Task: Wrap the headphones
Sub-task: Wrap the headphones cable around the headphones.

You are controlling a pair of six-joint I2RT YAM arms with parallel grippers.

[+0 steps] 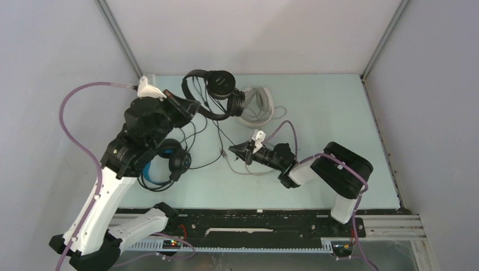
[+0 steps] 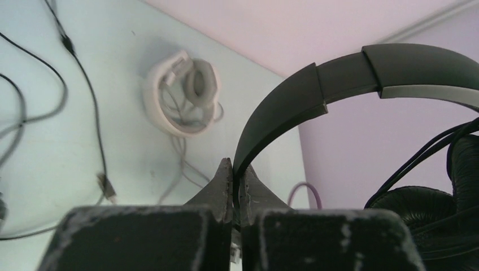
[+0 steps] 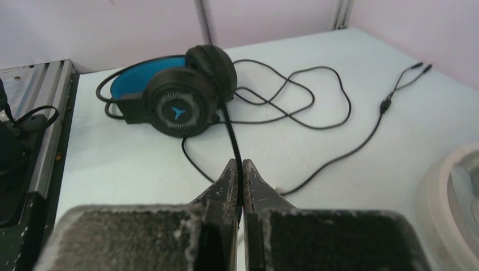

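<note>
My left gripper [image 1: 182,107] [image 2: 234,169] is shut on the headband [image 2: 339,79] of the all-black headphones [image 1: 220,84], which hang lifted at the back left; one ear cup [image 2: 435,209] shows at the right. My right gripper [image 1: 231,149] [image 3: 238,166] is shut on a thin black cable [image 3: 233,132] near the table's middle. In the right wrist view that cable runs up past the headphones with the blue headband [image 3: 175,101] [image 1: 164,164], which lie on the table at the left. The white-grey headphones [image 1: 257,107] [image 2: 181,96] lie at the back, with their pale cable coiled inside them.
Loose black cables [image 1: 197,135] [image 3: 294,96] loop over the pale green table [image 1: 327,113] between the headphones. A split cable end [image 3: 395,90] lies at the back left. Grey walls stand on three sides. A metal rail [image 1: 254,226] runs along the near edge.
</note>
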